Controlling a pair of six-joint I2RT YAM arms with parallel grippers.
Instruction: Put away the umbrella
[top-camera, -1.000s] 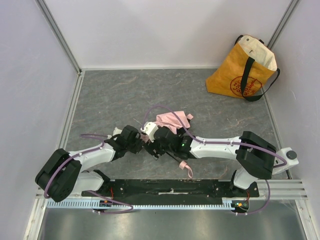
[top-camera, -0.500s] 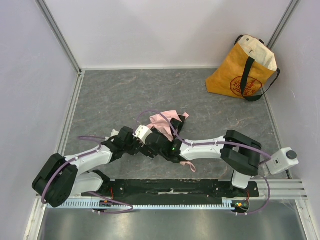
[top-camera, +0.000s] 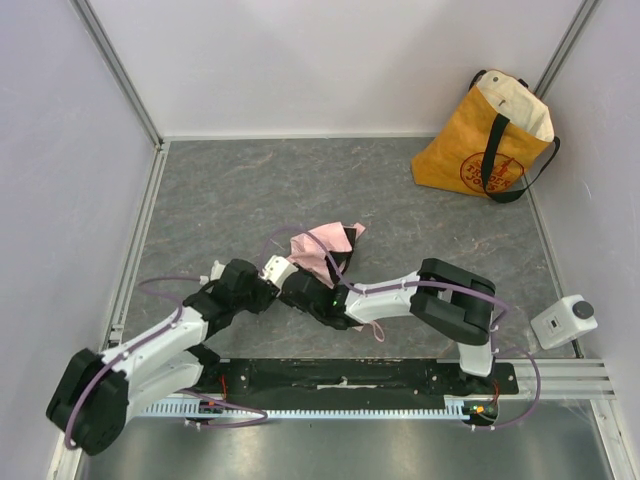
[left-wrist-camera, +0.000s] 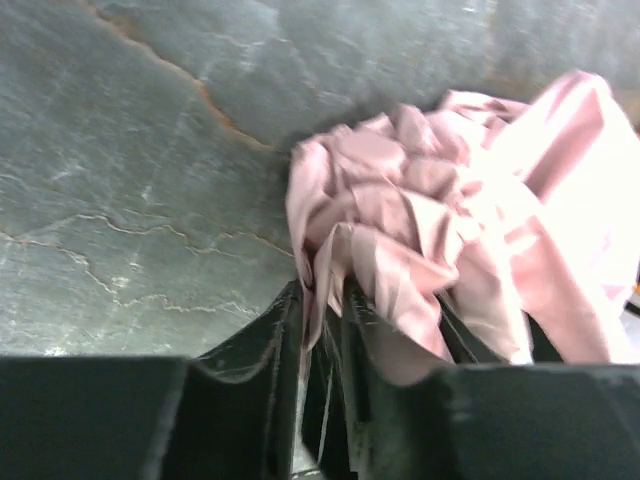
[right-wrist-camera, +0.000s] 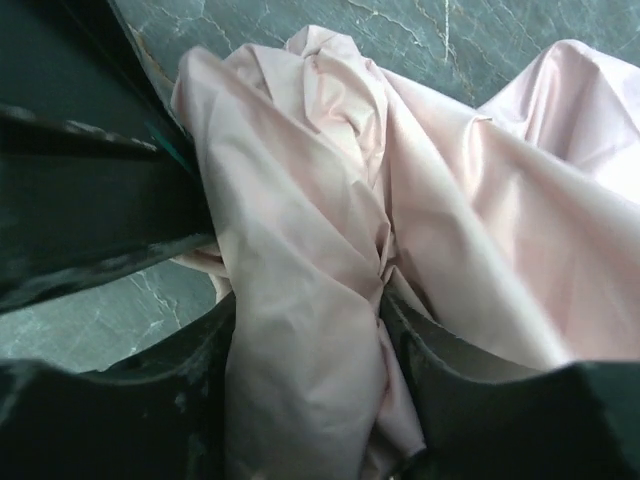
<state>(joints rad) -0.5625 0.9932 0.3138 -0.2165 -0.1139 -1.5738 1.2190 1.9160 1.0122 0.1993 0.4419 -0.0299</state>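
The pale pink umbrella (top-camera: 322, 250) lies bunched on the grey floor between the two arms. My left gripper (top-camera: 262, 285) is at its left end, starting to open around a thin fold of its fabric (left-wrist-camera: 322, 290). My right gripper (top-camera: 300, 290) comes in from the right, and its jaws are closing around a thick bundle of the pink fabric (right-wrist-camera: 300, 330). The two grippers sit side by side, almost touching. A pink wrist strap (top-camera: 375, 330) pokes out under the right arm. The shaft and handle are hidden.
A yellow tote bag (top-camera: 487, 140) with black straps stands open at the far right corner against the wall. White walls enclose the grey floor on three sides. A black rail (top-camera: 350, 375) runs along the near edge.
Both grippers and the umbrella have shifted slightly left. The right arm has stretched further left, its elbow moving in from the right.
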